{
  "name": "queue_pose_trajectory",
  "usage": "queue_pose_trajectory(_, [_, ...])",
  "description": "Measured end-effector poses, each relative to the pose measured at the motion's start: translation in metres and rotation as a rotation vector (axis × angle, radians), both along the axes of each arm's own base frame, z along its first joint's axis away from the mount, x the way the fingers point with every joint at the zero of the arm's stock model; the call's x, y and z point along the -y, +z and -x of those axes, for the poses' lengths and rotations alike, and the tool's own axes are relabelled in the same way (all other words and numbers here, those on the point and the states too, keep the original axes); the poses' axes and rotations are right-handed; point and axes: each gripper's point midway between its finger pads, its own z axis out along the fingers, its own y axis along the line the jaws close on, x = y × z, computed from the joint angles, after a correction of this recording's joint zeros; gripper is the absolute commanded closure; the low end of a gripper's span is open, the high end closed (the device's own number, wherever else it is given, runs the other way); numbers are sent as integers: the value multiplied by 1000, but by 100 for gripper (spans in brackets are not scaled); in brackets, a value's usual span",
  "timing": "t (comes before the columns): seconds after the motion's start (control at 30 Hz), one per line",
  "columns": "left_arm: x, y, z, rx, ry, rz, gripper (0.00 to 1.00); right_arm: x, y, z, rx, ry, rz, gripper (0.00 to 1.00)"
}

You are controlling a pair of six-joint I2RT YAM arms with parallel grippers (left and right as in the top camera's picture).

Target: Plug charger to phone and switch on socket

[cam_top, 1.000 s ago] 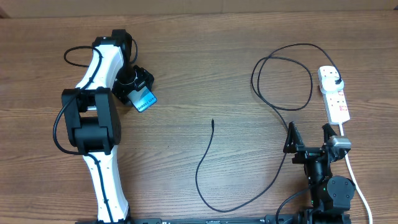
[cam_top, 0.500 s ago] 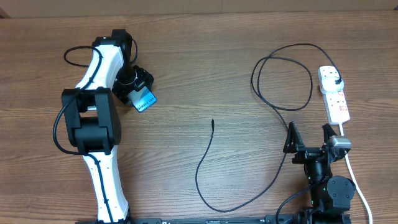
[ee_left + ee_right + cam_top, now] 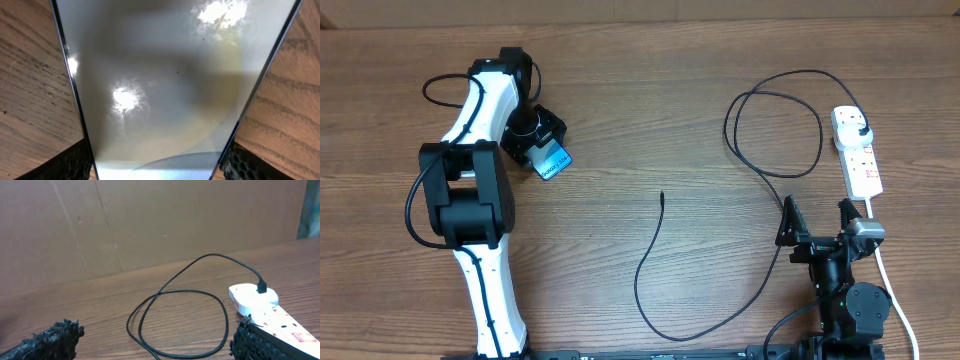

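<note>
The phone (image 3: 556,163) lies on the table at the far left, its cyan screen showing under my left gripper (image 3: 544,148). In the left wrist view the phone (image 3: 170,85) fills the frame, and my left gripper (image 3: 157,167) has a finger against each long edge, shut on it. The charger cable (image 3: 775,120) loops at the right; its connector tip (image 3: 662,195) lies free at mid-table and its black plug (image 3: 861,128) sits in the white socket strip (image 3: 863,165). My right gripper (image 3: 817,222) is open and empty, near the strip's front end (image 3: 265,311).
The strip's thick white cord (image 3: 890,275) runs toward the front edge past my right arm. The cable's lower bend (image 3: 670,335) curves near the front edge. A cardboard wall (image 3: 150,225) stands behind the table. Bare wood lies between the two arms.
</note>
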Motion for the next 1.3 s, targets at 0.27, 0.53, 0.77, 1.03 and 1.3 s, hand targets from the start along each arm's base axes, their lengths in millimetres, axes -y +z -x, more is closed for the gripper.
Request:
queue_pose_trajectory(0.27, [0,0,0,0,0,0,72,0,0,0,0,0,0,0])
queue_pose_trajectory(0.53, [0,0,0,0,0,1,94,0,0,0,1,0,0,0])
queue_pose_trajectory(0.77, [0,1,0,0,-1,4,96,0,0,0,0,0,0,0])
queue_pose_trajectory(1.03, [1,25,-16,40,-27,8,96,0,0,0,1,0,-1,0])
queue_pose_trajectory(1.3, [9,55,-36,120,-63,8,95,0,0,0,0,0,0,0])
